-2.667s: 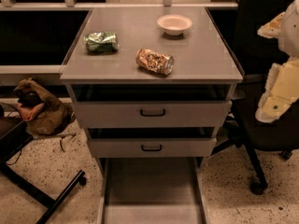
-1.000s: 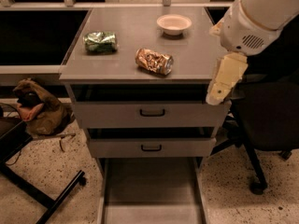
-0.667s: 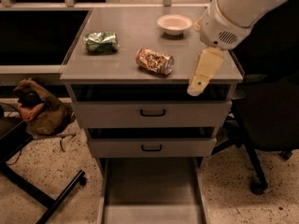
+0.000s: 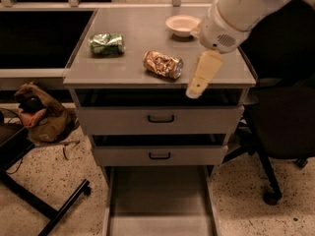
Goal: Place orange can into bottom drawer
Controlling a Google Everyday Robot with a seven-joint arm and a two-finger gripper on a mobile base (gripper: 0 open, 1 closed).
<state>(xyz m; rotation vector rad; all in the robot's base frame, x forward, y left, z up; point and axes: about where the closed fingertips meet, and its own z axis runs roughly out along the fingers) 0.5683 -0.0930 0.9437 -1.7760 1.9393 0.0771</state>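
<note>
The orange can lies on its side, dented, near the front middle of the grey cabinet top. The bottom drawer is pulled out below, its flat floor bare. My gripper hangs from the white arm at the upper right, just right of the can and near the top's front edge. Only one tan finger shows clearly.
A green can lies at the left of the top and a small white bowl at the back right. Two shallower drawers with black handles sit above the bottom one. A black chair stands right, a brown bag on the floor left.
The arm has swung in from the right, across the cabinet's right edge, and the gripper now hangs close beside the orange can. The cans and bowl have not moved.
</note>
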